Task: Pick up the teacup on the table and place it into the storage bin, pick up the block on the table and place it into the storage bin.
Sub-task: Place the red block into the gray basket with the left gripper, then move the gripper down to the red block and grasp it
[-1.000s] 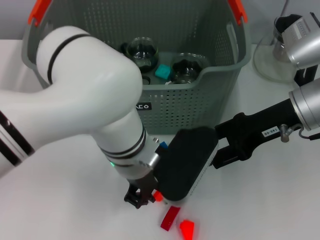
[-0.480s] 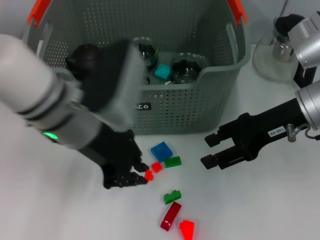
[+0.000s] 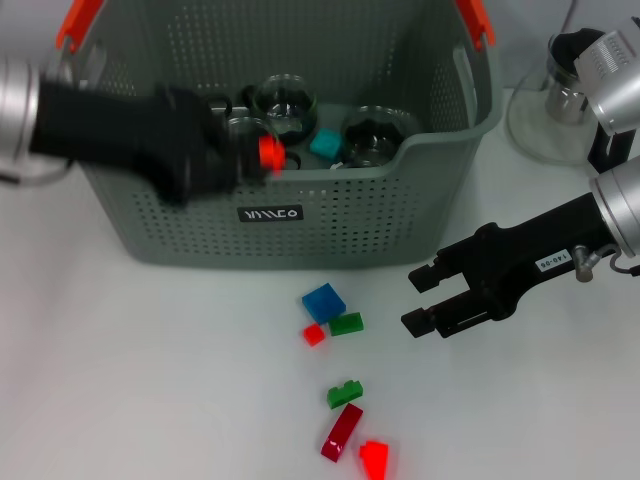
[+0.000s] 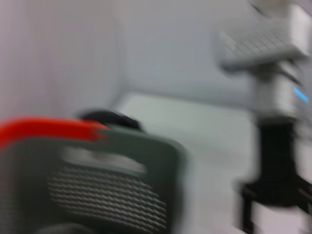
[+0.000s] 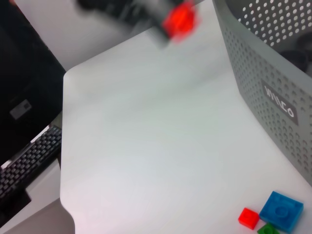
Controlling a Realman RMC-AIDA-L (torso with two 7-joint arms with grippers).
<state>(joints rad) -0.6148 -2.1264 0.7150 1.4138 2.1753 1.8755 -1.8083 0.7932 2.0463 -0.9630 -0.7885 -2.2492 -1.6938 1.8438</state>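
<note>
1. Over the near wall of the storage bin, the left gripper pinches a small red block between its fingertips, closed on it. The block sits just past the rim, above the bin's inside.
2. Below and beyond the left gripper, inside the bin, lie glass teacups and a teal block.
3. To do this step well (a judgement, not something seen), the arm should carry the block a little further inward, clear of the rim, then lower it and open, so it drops between the glasses rather than striking one or bouncing out.
4. The right gripper hovers low over the white table, fingers parted and holding nothing. Just ahead of its tips lie a green block, a blue block and a second small red block.
5. Nearer the robot than the right gripper's tips lie another green block and two more red pieces.
6. Behind the right arm stands a clear glass vessel on a round base. The right wrist view shows a dark keyboard beyond the table edge.
</note>
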